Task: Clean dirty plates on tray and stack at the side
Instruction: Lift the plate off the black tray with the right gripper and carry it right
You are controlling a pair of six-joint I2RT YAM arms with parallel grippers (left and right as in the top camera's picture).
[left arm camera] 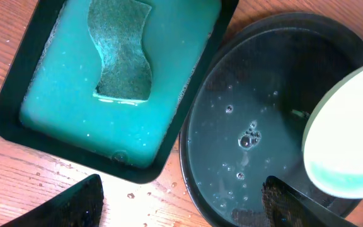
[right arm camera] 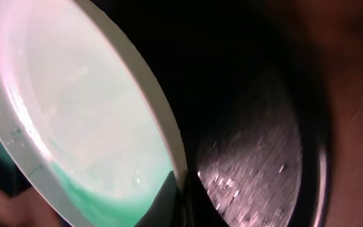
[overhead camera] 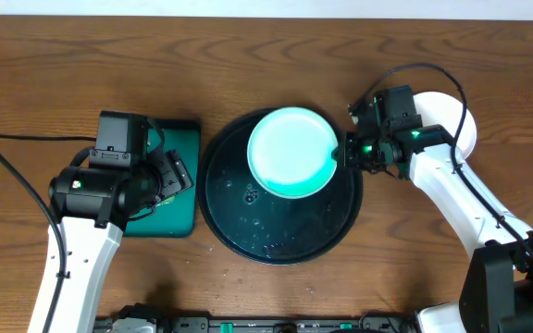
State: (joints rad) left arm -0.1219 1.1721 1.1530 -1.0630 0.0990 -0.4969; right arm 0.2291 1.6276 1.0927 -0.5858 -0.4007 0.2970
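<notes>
Right gripper (overhead camera: 343, 153) clamps a plate (overhead camera: 290, 153) tilted over the tray (overhead camera: 276, 236), teal liquid (left arm camera: 339, 176) pooled inside; left gripper (overhead camera: 179, 176) gapes empty beside the tray. Cleaning looks unfinished.

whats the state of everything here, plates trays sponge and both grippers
held plate: tilted over the round tray, teal liquid pooled at its low edge
round tray: wet, bubbles on it
green tray: filled with teal liquid
sponge: lying in that liquid
white plate: on the table, partly hidden by the arm
left gripper: open, empty
right gripper: shut on the held plate's rim
</notes>
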